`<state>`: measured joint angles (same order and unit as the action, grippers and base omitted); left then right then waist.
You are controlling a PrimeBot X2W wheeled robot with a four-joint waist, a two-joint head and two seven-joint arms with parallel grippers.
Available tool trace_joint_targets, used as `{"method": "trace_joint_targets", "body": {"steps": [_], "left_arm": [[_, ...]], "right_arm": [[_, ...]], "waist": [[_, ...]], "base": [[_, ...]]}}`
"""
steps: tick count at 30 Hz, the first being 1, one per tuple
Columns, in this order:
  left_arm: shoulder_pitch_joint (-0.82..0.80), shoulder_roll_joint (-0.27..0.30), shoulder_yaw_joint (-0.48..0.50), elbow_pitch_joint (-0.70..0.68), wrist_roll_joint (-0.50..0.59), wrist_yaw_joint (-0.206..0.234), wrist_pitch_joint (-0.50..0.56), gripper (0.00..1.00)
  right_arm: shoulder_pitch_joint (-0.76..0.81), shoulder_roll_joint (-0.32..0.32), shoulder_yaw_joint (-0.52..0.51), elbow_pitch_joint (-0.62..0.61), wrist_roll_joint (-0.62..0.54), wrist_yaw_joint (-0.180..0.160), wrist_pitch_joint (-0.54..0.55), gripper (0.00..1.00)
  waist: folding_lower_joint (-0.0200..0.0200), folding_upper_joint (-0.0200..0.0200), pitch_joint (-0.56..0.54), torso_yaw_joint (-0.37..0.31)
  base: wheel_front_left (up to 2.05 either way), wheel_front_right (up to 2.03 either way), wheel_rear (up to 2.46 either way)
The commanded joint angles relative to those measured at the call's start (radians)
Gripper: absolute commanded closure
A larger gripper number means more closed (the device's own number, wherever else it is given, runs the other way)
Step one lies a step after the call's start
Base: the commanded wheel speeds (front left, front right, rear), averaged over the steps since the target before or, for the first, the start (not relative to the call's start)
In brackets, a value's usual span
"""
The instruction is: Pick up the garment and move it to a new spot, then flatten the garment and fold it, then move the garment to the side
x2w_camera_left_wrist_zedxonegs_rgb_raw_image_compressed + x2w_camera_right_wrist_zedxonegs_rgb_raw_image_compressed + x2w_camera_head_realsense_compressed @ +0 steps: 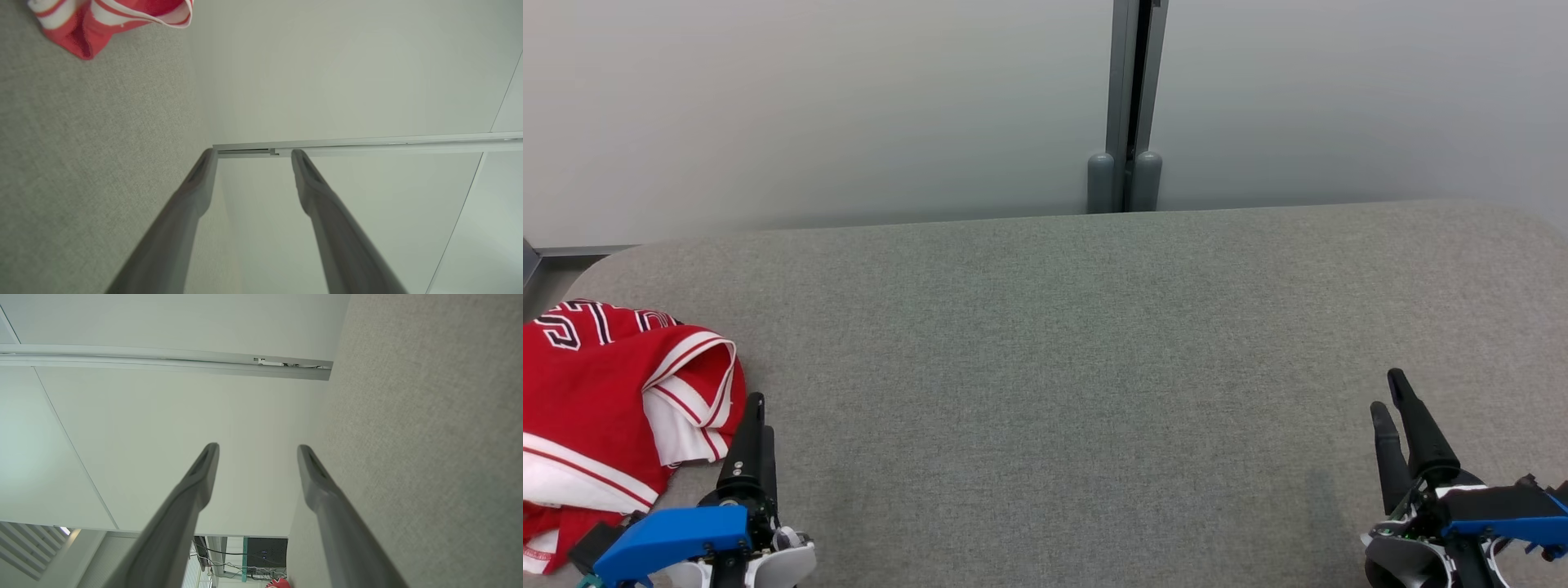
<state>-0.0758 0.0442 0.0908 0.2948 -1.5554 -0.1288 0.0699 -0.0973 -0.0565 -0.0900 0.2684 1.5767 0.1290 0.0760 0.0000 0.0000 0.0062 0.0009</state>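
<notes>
The garment [605, 400] lies in a crumpled heap at the left end of the table [1045, 367], toward the table's near corner, and part of it runs past the frame edge in the head view. It is a bright red jersey with white trim. Bands of white edged with thin red stripes cross its lower part. Bold characters outlined in white and black sit on the fold nearest the table's far edge, too bunched up for me to read. One banded opening, a sleeve or the neck, gapes toward the middle of the table and shows a white inner face. The cloth is slack and rumpled, with folds doubled over each other and nothing laid flat.

My left claw [253, 154] hangs over the table's near left part, just beside the heap, with its fingers spread and nothing between them. In my left wrist view a striped fold of the jersey rests on the grey weave of the table, clear of my fingers [192, 192].

My right claw [257, 447] is over the table's near right corner, also spread wide and empty, well apart from the garment. Past the table's far edge stands a pale wall [809, 106] with a grey post [1127, 106].
</notes>
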Motion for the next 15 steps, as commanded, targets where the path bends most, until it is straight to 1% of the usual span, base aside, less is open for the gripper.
{"method": "trace_joint_targets", "body": {"steps": [1, 7, 15], "left_arm": [[-0.042, 0.005, 0.001, -0.007, 0.050, -0.001, -0.015, 0.00], [-0.057, 0.005, 0.007, 0.006, 0.184, 0.001, -0.042, 0.00], [-0.066, 0.006, -0.015, 0.026, 0.354, 0.018, -0.076, 0.00]], "right_arm": [[-0.025, -0.025, 0.018, -0.018, -0.032, 0.002, -0.017, 0.00], [-0.046, -0.045, 0.044, 0.001, -0.127, 0.002, -0.047, 0.00], [-0.061, -0.052, 0.061, 0.030, -0.291, 0.002, -0.081, 0.00]], "waist": [[0.0000, 0.0000, 0.001, 0.001], [0.0000, 0.0000, 0.004, 0.000], [0.0000, 0.0000, 0.005, 0.002]], "base": [[0.00, 0.00, 0.00], [0.00, 0.00, 0.00], [0.00, 0.00, 0.00]]}}
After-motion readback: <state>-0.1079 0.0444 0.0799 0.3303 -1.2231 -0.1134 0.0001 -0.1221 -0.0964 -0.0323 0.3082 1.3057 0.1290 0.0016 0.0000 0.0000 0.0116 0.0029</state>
